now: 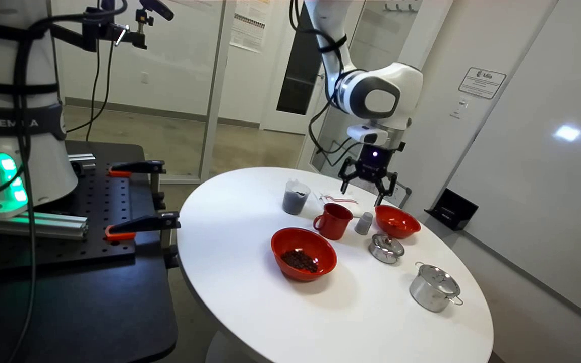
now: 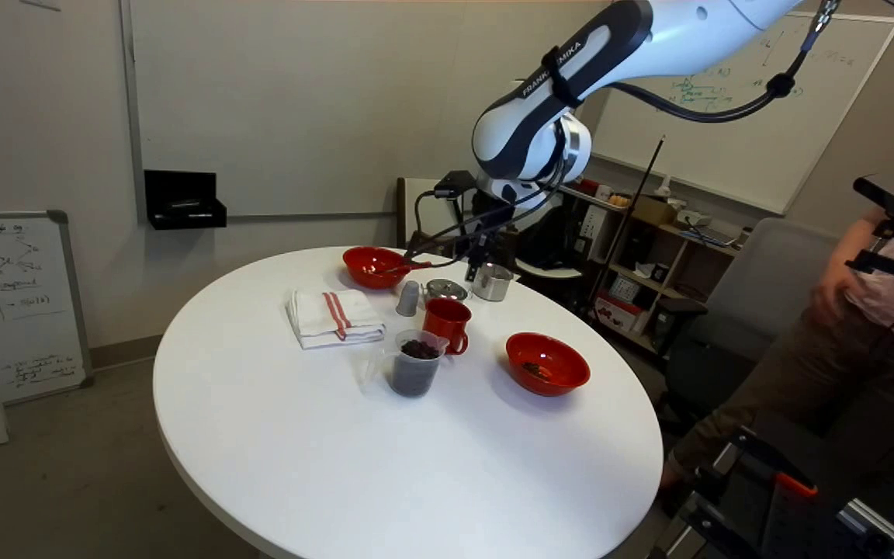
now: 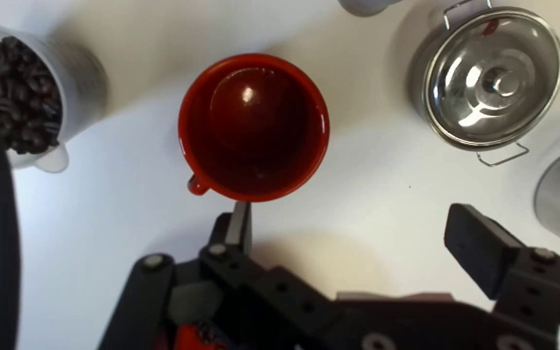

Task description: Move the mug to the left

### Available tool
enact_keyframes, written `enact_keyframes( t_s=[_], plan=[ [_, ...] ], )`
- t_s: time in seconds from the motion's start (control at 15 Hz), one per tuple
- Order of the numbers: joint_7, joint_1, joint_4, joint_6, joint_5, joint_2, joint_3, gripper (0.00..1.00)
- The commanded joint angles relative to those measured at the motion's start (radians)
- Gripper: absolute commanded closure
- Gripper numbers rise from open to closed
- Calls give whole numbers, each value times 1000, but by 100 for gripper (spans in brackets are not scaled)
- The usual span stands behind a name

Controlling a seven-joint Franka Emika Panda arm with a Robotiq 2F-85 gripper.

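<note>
The glossy red mug (image 1: 335, 223) stands upright on the white table, its handle at its side. It also shows in an exterior view (image 2: 445, 318), beside the clear beaker. In the wrist view the mug (image 3: 255, 126) is seen from above and is empty, with part of its handle at lower left. My gripper (image 1: 361, 196) hangs above the table, apart from the mug. In the wrist view the gripper (image 3: 352, 211) is open with nothing between its fingers. Its left finger overlaps the mug's rim edge in the picture. The gripper (image 2: 473, 268) is partly hidden by cables in an exterior view.
A clear beaker of dark beans (image 2: 414, 374), a grey cup (image 1: 364, 224) and a red bowl with dark beans (image 1: 310, 242) stand around the mug. Another red bowl (image 1: 396, 222), a lidded pan (image 1: 386, 249), a lidded pot (image 1: 429, 292) and a folded towel (image 2: 315, 318) are farther out.
</note>
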Motion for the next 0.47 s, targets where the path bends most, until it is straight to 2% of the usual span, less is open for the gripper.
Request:
enact_keyframes(
  t_s=[0.0,0.2,0.27,0.4],
  plan=[
    [8,-5,6,-69,-70,-61,-13,0],
    [-35,-35,-10,-69,-68,-113,17,0],
    [4,-27,12,-47,-69,-67,10,0],
    [-10,-34,11,-50,-68,-86,15,0]
  ],
)
